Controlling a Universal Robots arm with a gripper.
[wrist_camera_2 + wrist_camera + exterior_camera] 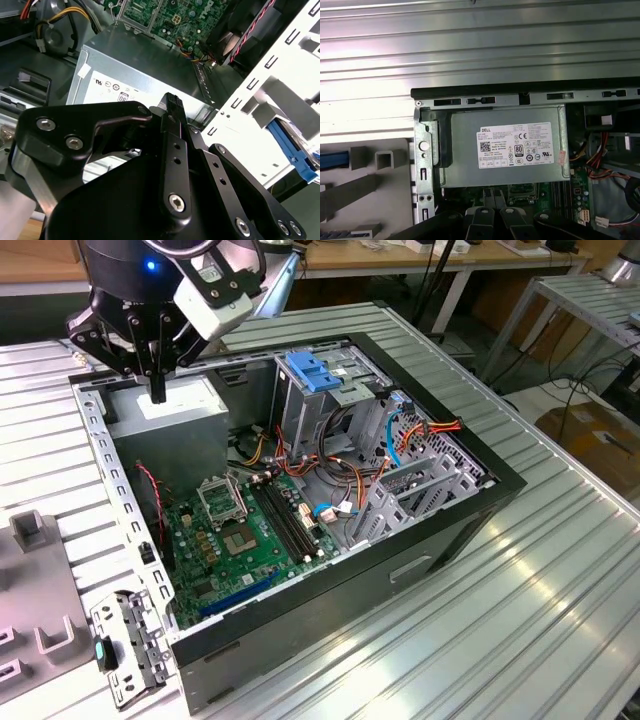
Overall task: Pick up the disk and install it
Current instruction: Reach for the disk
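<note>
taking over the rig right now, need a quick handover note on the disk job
hand: shut, nothing held, poised over the grey power supply in a corner of the open computer case; whether it touches is unclear.
disk: not in the hand. A blue strip in the grey holder beside the case may be its rail; cannot confirm.
done: nothing that shows.
left: both the pick-up and the install.
</note>
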